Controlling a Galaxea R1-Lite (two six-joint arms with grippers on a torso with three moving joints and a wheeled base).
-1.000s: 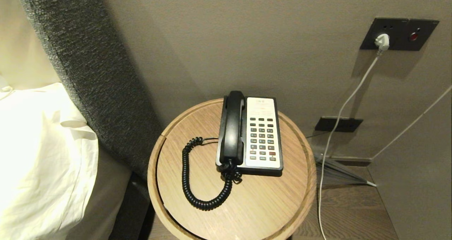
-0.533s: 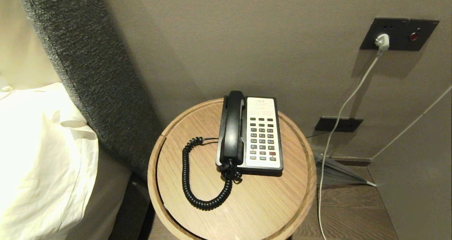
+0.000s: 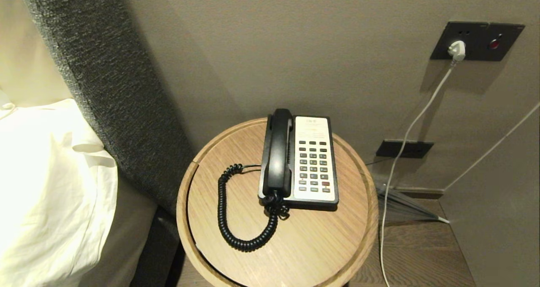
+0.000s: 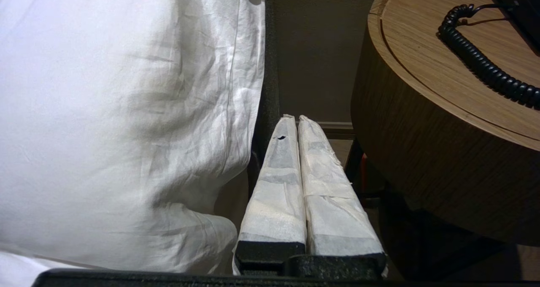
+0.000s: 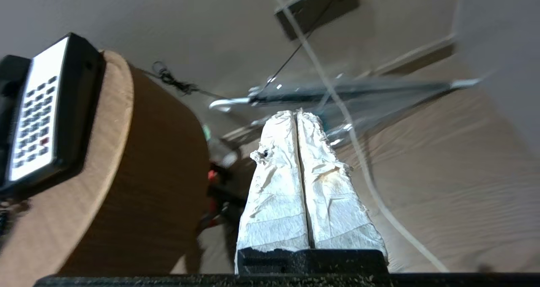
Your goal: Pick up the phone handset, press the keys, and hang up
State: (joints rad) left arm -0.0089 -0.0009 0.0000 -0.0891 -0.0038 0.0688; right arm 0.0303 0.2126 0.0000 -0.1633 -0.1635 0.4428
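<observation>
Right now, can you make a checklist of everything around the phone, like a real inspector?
Surface: round wooden table, phone on top.
Job's things: phone handset lying in its cradle on the phone base; coiled cord looping over the tabletop.
Clutter: nothing seen on the table; folded umbrella on the floor by the wall.
Grippers: left gripper shut, low between bedsheet and table; right gripper shut, low beside the table, holding nothing.
Cables: white cable hanging from the wall socket.
Surroundings: grey headboard, beige wall.
</observation>
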